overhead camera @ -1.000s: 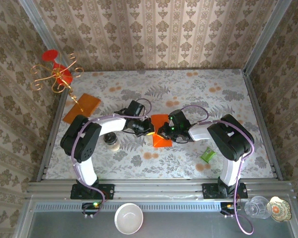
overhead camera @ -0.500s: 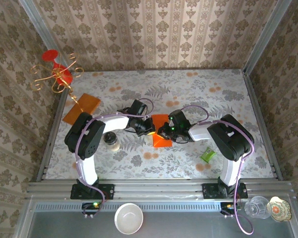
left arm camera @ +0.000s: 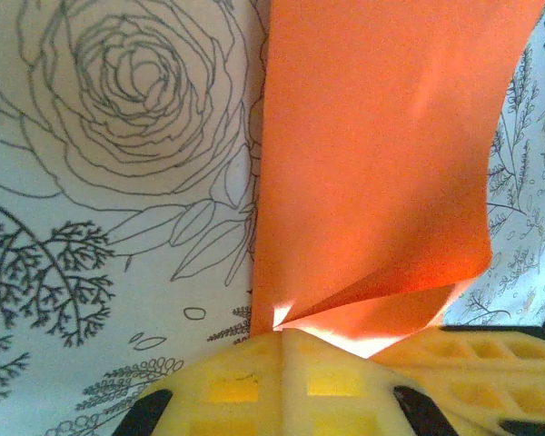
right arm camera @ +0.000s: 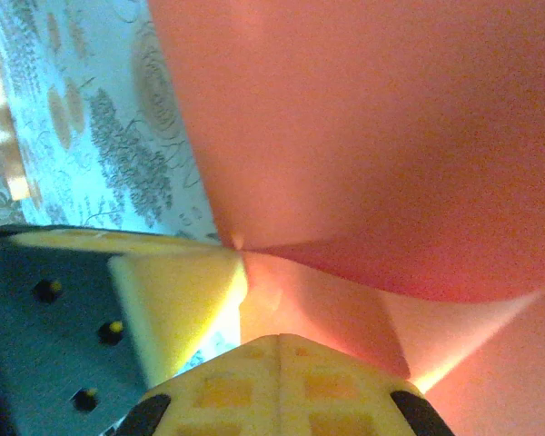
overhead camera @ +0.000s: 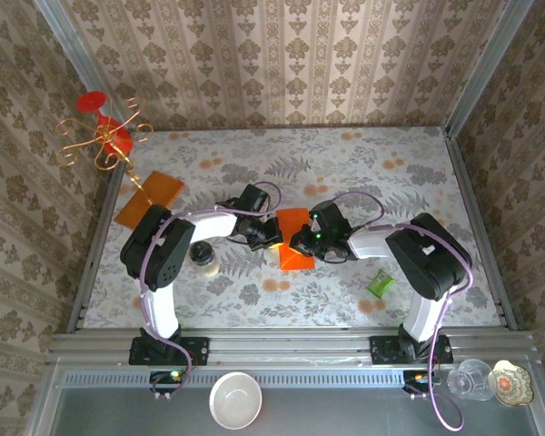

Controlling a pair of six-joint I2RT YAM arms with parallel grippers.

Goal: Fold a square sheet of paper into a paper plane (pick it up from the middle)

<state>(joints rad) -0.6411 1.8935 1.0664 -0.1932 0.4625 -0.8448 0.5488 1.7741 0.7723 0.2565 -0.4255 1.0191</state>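
Roughly midway across the table [overhead camera: 363, 173], slightly toward its near edge, found the square sheet of paper [overhead camera: 293, 227] pinched from both sides. Looked bright red-orange, matte and thin, glowing paler where light came through near the grip. Showed one layer doubled over another [left arm camera: 372, 182], with a soft, rounded fold (not pressed flat) fanning out from the pinch point [right arm camera: 363, 136]. Saw the left gripper [overhead camera: 271, 238] [left arm camera: 282, 336] clamped on the sheet from the left, yellow pads [left arm camera: 227, 386] pressed together. Saw the right gripper [overhead camera: 302, 243] [right arm camera: 280, 341] likewise closed on it from the right, facing the other. From above, read as a narrow upright strip, wider at its lower end.
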